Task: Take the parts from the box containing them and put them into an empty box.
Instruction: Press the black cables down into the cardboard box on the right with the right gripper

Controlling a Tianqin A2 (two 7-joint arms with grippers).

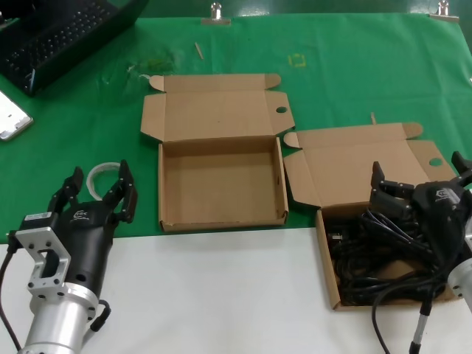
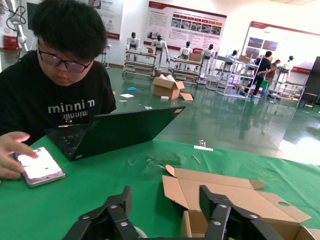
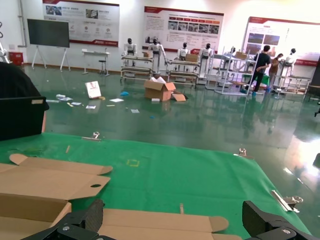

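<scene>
The empty box [image 1: 221, 184] sits mid-table [image 1: 221, 295], the box of cables [image 1: 383, 258] at its right near the front edge; a tubing ring [image 1: 99, 177] lies left, laptop [image 1: 59, 33] and phone [image 1: 11, 116] at the far-left corner

- The worktop [image 1: 221, 295] is seen from the head camera, high up, facing forward and down.
- From the left wrist, a low, near-level view is taken past the empty box [image 2: 235, 200] toward a seated person [image 2: 55, 85] and a hall.
- From the right wrist, a similar low view is taken; the empty box [image 3: 45, 185] and green cloth [image 3: 165, 175] are shared.
</scene>
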